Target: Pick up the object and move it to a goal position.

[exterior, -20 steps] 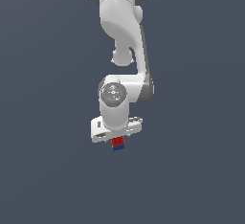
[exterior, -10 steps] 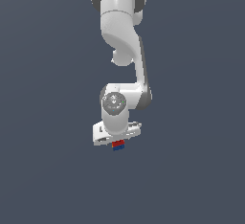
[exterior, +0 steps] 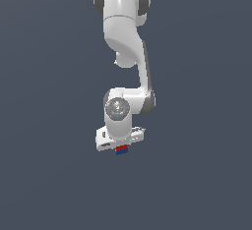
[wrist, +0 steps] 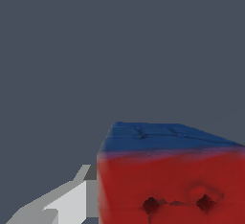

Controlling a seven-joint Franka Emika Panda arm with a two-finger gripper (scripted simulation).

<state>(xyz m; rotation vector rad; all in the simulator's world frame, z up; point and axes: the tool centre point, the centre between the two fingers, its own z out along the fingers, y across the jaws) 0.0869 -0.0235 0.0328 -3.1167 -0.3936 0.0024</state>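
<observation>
So the arm [exterior: 125,52] hangs down the middle of the exterior view with nothing but flat grey around it, and at its low end the gripper [exterior: 121,148] is pinching the cube [exterior: 122,150], which peeks out just under the white hand with its red face above the blue one. There's no goal marker I can find in either view, so I can't say how close it is to where it needs to go. The wrist view has the cube [wrist: 167,175] in its lower right: a big red face with a blue face running away from it, and one pale finger [wrist: 62,204] touching its side. The other finger is out of frame, so the hold looks one-sided from there, though I'd guess it's clamped from both sides. My worry is the grip itself. The cube is much smaller than the gripper and seems to sit right at the fingertips, so a fast swing or a sudden stop could make it twist or slide out, though it's still at the grey surface for now. A small rotation in the grip would also throw off the final placement. Compared with a second ago, the whole wrist has dropped lower in the exterior view and drifted slightly toward the exterior view's right, with the cube resting in the same spot under the hand.
</observation>
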